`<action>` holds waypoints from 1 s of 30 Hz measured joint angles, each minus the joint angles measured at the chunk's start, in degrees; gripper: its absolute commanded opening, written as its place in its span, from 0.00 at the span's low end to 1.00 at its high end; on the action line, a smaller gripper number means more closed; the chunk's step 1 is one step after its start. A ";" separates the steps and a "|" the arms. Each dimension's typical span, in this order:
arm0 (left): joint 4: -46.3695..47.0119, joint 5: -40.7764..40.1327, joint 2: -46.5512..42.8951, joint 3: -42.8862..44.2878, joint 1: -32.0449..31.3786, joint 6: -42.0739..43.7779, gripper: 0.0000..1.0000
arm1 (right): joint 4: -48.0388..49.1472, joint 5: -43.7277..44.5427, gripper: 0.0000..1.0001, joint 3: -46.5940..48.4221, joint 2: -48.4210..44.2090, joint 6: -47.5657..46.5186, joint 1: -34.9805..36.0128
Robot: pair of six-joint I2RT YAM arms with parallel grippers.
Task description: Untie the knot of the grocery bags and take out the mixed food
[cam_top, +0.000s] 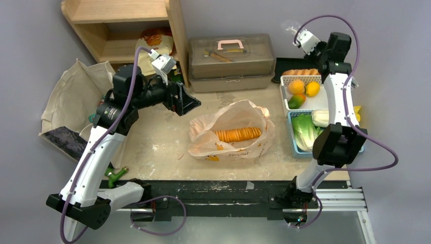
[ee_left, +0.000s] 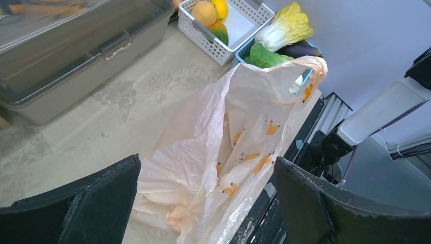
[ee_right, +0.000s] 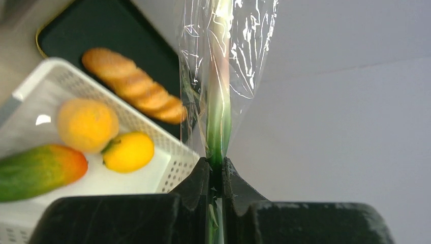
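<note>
The pale-orange grocery bag (cam_top: 231, 129) lies open in the middle of the table, with a long orange ridged food item (cam_top: 238, 134) inside. In the left wrist view the bag (ee_left: 223, 142) lies between and beyond my open jaws. A small crumpled twist of its plastic (ee_left: 174, 219) sits at the near end; I cannot tell if it is tied. My left gripper (cam_top: 187, 101) is open and empty, left of the bag and above the table. My right gripper (ee_right: 216, 165) is raised high at the back right (cam_top: 296, 36), shut on a thin green stalk in clear wrap (ee_right: 218, 101).
A white basket (cam_top: 320, 103) holds an orange (cam_top: 296, 86), a lemon (cam_top: 312, 89) and a mango (cam_top: 295, 100). A blue basket (cam_top: 292, 133) holds leafy greens (cam_top: 305, 129) and a cabbage (cam_top: 321, 118). A grey toolbox (cam_top: 231, 61), a wooden shelf (cam_top: 122, 25) and a canvas bag (cam_top: 76, 96) stand behind and to the left.
</note>
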 measured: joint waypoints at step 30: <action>0.37 1.62 3.41 -0.39 1.09 -0.35 1.00 | -33.90 -15.85 0.00 -11.19 -19.69 -22.60 -8.11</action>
